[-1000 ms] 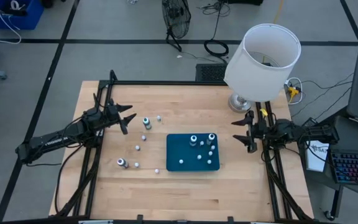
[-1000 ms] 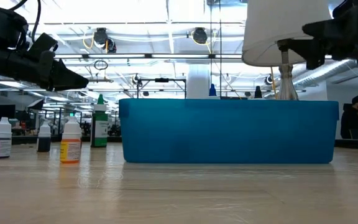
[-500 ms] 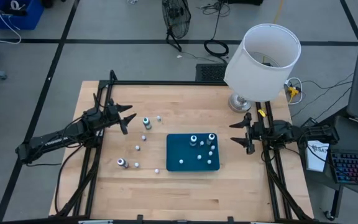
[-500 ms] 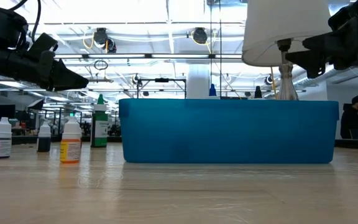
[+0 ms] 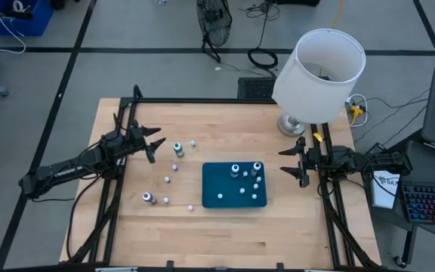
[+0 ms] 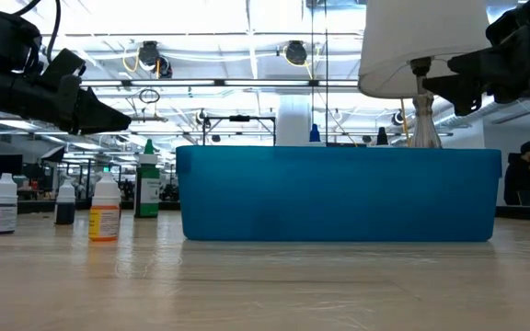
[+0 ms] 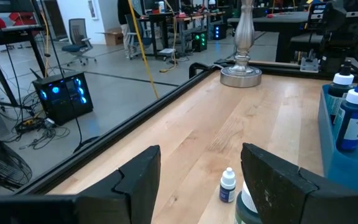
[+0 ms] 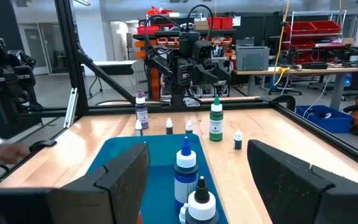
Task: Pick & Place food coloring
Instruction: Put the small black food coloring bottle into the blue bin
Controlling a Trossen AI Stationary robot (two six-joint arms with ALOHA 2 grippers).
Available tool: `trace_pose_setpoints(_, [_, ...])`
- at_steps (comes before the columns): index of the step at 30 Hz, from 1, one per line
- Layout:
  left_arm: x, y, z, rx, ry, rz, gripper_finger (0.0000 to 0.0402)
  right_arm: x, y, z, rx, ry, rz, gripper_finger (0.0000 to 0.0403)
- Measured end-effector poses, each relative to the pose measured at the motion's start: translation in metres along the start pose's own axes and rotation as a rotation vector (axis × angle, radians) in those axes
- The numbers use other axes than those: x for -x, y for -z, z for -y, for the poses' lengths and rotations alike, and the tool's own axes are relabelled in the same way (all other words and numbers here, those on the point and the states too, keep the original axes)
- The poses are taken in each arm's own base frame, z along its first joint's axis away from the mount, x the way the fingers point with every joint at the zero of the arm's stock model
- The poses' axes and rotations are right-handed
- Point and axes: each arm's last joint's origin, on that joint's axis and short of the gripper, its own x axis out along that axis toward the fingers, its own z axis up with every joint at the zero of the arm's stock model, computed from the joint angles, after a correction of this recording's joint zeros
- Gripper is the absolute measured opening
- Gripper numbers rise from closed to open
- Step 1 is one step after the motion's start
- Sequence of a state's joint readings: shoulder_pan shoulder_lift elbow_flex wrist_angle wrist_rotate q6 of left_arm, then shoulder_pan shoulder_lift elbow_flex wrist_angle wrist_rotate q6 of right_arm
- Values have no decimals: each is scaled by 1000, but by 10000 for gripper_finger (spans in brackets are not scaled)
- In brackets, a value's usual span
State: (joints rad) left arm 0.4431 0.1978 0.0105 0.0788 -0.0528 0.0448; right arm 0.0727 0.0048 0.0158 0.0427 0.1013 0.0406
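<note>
Against the frame a second back, the left pincer [image 5: 157, 145] has not moved, while the right pincer [image 5: 292, 162] has come down a little and sits lower in the low view. Both pincers hang partly open and empty above the worktop [image 5: 225, 227], touching nothing. Left of the tray, loose food coloring bottles [image 5: 177, 149] stand just beside the left pincer, more bottles [image 5: 256, 168] stand inside the tray, and the right pincer is near the tray's right edge.
</note>
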Motion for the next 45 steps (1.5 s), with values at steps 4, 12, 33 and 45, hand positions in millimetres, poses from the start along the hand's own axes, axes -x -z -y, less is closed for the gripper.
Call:
trace_pose_setpoints(4, [0, 0, 0, 0, 0, 0, 225, 0, 0, 0, 0, 0, -1, 257])
trace_pose_setpoints(12, [0, 0, 0, 0, 0, 1, 225, 0, 0, 0, 1, 1, -2, 260])
trace_pose_setpoints(33, [-2, -19, 1, 249, 83, 50, 225, 0, 0, 0, 1, 2, -2, 258])
trace_pose_setpoints(45, [-92, -158, -11, 57, -105, -694, 225, 0, 0, 0, 1, 2, -2, 260])
